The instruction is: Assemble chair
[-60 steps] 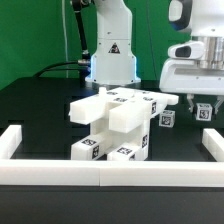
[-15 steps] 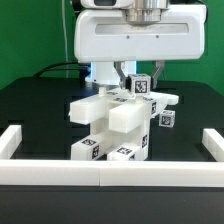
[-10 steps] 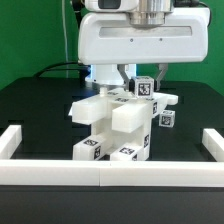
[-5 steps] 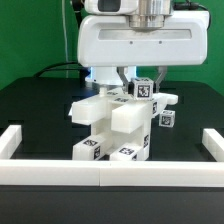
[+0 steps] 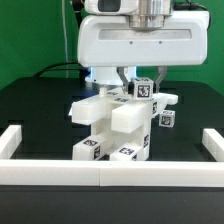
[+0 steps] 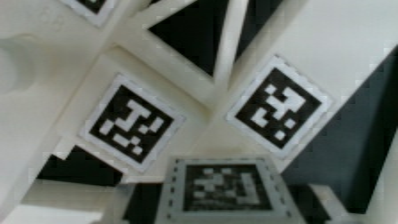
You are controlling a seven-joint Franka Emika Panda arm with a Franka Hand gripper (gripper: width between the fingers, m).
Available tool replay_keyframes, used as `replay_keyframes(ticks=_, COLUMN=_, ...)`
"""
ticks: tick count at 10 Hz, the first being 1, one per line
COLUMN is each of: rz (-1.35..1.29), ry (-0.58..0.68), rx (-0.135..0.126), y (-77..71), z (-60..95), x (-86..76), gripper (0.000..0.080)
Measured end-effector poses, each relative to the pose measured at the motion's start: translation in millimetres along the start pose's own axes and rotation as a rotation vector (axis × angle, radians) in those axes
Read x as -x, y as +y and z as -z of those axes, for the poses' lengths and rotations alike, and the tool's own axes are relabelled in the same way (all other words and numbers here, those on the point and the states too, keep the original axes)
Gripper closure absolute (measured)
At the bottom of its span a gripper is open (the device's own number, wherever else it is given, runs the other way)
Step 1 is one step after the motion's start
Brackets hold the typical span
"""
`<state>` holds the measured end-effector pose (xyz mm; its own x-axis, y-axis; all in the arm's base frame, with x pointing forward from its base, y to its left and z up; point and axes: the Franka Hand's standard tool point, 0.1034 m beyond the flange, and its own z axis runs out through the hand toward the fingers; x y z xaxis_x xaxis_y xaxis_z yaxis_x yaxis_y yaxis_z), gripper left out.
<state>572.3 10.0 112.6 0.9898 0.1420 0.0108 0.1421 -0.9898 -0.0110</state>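
The claw point(image 5: 141, 82) is closed narrowly on a small tagged block point(image 5: 143, 89), gripping its sides and leaving the underside free to seat. It hangs at the top of the half-built chair point(image 5: 112, 128), which stands mid-desk point(image 5: 40, 110), probably to line up a joint. Another small cube point(image 5: 167, 119) waits beside the chair.

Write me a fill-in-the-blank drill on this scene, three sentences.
The gripper holds a tagged cube just above the chair, which stands on a ____ table. The backdrop is ____. A second cube sits by the chair on the exterior view's ____.
Missing: black; green; right.
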Motion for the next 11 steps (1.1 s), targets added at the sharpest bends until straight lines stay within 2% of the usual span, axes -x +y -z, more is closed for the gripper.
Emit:
replay_keyframes(ticks=7, rz=-0.044, ry=0.000, rx=0.000, y=0.0, z=0.0, x=0.0, gripper=0.0523)
replay_keyframes(ticks=11, rz=-0.315, ry=0.000, rx=-0.001, y=-0.3, z=0.0, x=-0.1, gripper=0.0523)
